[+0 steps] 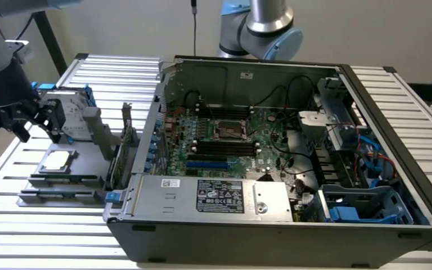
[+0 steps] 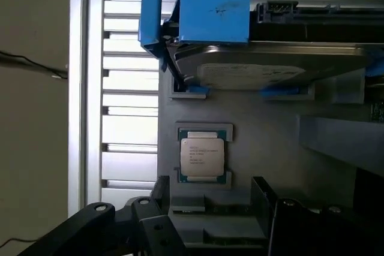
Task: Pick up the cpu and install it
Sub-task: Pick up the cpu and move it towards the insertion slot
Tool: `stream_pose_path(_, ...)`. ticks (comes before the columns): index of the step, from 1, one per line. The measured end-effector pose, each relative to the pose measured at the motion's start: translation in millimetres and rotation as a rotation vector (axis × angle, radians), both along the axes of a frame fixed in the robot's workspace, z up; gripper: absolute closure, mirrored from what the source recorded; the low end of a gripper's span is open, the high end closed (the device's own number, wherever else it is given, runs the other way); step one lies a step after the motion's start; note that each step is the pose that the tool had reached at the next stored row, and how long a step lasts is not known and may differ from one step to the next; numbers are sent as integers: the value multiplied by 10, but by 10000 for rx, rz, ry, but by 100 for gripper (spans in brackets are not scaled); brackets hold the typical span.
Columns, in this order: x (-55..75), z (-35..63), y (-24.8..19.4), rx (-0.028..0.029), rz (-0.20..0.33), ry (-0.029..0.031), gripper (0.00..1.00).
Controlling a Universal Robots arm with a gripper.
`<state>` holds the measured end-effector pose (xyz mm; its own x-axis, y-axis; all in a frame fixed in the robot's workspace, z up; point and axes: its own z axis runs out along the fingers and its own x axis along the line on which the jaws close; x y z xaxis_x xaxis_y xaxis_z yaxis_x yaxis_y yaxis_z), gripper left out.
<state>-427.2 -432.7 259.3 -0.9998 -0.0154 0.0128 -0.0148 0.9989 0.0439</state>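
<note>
The cpu (image 2: pixel 203 155) lies apart, below the end effector (image 1: pixel 38 130).

Robotics lab by the looks: robot arm (image 1: pixel 267 25) at slatted aluminium bench (image 1: pixel 400 95), opened PC case (image 1: pixel 276 233), parts jig (image 1: pixel 88 161), bare wall (image 1: pixel 126 28) behind.

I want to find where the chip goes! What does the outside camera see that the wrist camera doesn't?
Exterior view: the open computer case, its motherboard, the cpu socket, the power supply. Wrist view: print on top of the cpu. Both: the cpu in its grey holder, the blue-bracketed hard drive, the open gripper holding nothing.
</note>
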Motion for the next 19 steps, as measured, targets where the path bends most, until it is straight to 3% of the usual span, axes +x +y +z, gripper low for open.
stream_pose_path(8, -32, -146, 8, 1, -77, -1, 35)
stream_pose_path(19, -42, -345, 53, 0, -85, -1, 35)
